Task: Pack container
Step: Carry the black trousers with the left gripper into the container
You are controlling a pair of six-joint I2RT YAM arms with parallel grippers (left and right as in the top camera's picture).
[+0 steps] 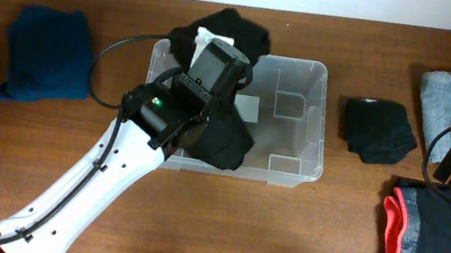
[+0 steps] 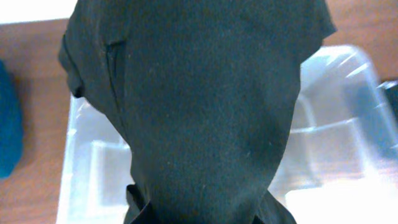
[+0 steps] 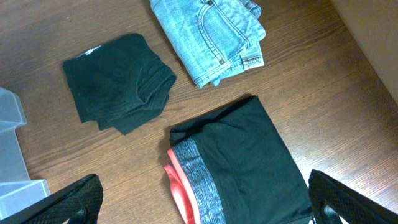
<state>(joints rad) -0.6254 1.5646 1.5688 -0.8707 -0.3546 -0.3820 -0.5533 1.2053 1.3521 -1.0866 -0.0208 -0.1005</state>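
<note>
While the black garment (image 1: 224, 145) hangs from the left pincer (image 1: 223, 58), the container (image 1: 317, 123) is located directly beneath that pincer, standing upright on the tabletop (image 1: 281, 235) with its open side facing up. Its long axis is laid sideways across the tabletop, running from the left pincer's side toward the right pincer (image 3: 202, 186).

The container is a clear rectangular tub with rounded corners and a rimmed edge. Moulded steps are seen inside the end farther from the left pincer. A white label (image 1: 247, 107) on the base is partly covered by the garment.

The left pincer is clamped on the black garment; its fingers are hidden by the cloth, which fills the left wrist view and covers the near half of the tub opening. The right pincer is held with its fingers wide apart and grips nothing.

A blue garment (image 1: 48, 53) lies to the left of the left pincer, apart from the tub. Beneath the right pincer lie black shorts with red and grey trim (image 3: 249, 155). Ahead of it lie denim shorts (image 3: 211, 37) and a folded black garment (image 3: 118, 78).
</note>
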